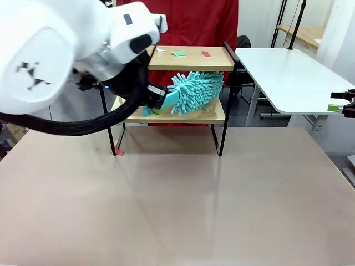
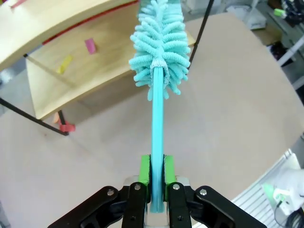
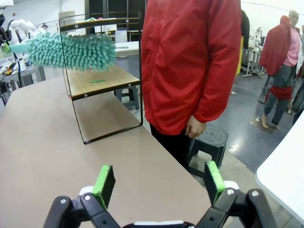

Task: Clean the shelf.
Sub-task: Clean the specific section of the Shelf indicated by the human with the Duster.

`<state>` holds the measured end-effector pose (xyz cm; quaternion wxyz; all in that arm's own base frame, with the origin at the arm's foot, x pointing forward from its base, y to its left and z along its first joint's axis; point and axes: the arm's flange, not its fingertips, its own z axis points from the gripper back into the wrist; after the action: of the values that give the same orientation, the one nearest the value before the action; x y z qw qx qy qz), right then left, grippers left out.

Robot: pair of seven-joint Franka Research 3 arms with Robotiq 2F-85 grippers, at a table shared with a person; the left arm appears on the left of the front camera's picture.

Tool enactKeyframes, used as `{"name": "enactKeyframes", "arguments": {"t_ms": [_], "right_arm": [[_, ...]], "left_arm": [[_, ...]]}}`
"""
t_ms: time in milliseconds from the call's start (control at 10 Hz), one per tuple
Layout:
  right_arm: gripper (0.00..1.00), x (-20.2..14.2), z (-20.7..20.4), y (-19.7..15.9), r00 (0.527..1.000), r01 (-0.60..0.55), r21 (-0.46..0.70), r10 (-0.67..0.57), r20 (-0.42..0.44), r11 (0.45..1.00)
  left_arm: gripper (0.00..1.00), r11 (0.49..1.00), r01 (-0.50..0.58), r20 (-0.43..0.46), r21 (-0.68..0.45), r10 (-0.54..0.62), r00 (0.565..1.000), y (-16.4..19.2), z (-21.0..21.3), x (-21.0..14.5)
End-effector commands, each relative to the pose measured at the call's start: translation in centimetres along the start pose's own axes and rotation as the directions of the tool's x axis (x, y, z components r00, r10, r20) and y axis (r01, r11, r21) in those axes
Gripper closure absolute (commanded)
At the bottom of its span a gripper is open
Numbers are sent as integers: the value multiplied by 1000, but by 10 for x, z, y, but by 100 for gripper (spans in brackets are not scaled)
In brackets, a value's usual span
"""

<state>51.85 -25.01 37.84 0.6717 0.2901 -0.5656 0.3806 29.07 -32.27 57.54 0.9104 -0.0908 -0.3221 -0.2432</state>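
Note:
The shelf stands at the table's far side, two light wooden boards in a thin black frame. My left gripper is shut on the teal handle of a fluffy teal duster, whose head lies over the lower board. In the left wrist view the green pads clamp the handle, and the duster head reaches past the board. Small paper scraps lie on the top board and on the lower board. My right gripper is open and empty, at the table's far right.
A person in a red jacket stands behind the shelf. A white table stands at the back right. A small red piece lies by the shelf's left foot. The brown table in front is bare.

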Motion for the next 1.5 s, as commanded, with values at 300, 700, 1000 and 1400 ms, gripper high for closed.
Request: {"name": "enactKeyframes", "arguments": {"t_ms": [300,700,1000,1400], "right_arm": [[0,9,-1,0,1000,4,-13,-4,-12,1000],[0,9,-1,0,1000,4,-13,-4,-12,1000],[0,9,-1,0,1000,4,-13,-4,-12,1000],[0,9,-1,0,1000,4,-13,-4,-12,1000]], "left_arm": [[86,978,-123,20,166,122,992,-46,-34,54],[86,949,-217,11,229,220,975,-70,-58,84],[86,932,-249,35,262,249,968,-83,-73,105],[86,941,-256,21,221,258,966,-105,-88,112]]}}
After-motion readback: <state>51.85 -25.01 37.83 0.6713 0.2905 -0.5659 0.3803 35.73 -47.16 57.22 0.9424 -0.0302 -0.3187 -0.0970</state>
